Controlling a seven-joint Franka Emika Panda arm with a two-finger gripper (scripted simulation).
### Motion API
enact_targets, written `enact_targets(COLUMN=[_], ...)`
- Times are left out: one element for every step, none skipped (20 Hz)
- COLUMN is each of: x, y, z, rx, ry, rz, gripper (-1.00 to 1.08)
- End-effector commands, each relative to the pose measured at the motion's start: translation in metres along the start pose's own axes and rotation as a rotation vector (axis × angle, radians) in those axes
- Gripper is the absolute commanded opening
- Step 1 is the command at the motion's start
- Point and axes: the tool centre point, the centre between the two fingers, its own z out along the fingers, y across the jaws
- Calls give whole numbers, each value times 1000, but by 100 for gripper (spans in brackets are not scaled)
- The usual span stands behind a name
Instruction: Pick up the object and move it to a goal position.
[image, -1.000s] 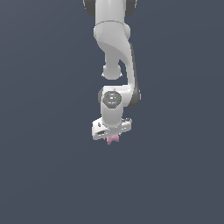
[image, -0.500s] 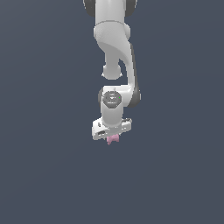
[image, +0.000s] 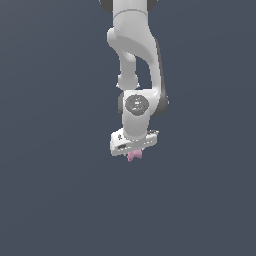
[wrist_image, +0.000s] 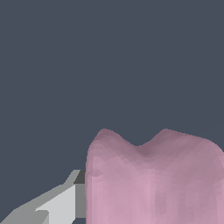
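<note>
The arm (image: 135, 60) hangs down from the top of the exterior view with its wrist pointing straight at the floor, and the gripper (image: 134, 153) sits at its lower end, the white hand tilted a little so that its side toward the exterior view's left is lower. The object (image: 134, 155) shows as a small pink lump poking out just beneath the hand, between where the fingers must be; in the wrist view it fills the near corner, its notched waist plain and one grey-white finger (wrist_image: 61, 203) lying right against its side. That contact, and the way the piece sits tucked under the hand, make me judge that the fingers are clenched on the object, though only one finger can be seen and the other is hidden behind the pink mass. A grasp across the narrow waist would make sense, since the flared ends would keep the piece from slipping out during travel. No goal marker shows in either view, so how far remains cannot be told. Against the frames from a second and half a second ago things appear to have shifted: arm, hand and pink piece sit a little further right and up in the view, so the carry looks under way
</note>
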Motion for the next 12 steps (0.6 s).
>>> enact_targets(x=[3,5,6,8,9,11,13,15,16,18,20,22], y=[-14,-20,-27,-33,-41,-48,-56,-63,-71,-78,-86,-93], z=[-18,-27,-36,-45,-55,-65,-75,-86,-96,-106,-116,-127], rx=[-1,-1,-1,-1,-1,-1,-1,-1,-1,-1,-1,-1], ry=[1,1,1,1,1,1,1,1,1,1,1,1], rz=[-1,-1,-1,-1,-1,-1,-1,-1,-1,-1,-1,-1], gripper=[-100,-100,-100,-100,-100,-100,-100,-100,-100,-100,-100,-100])
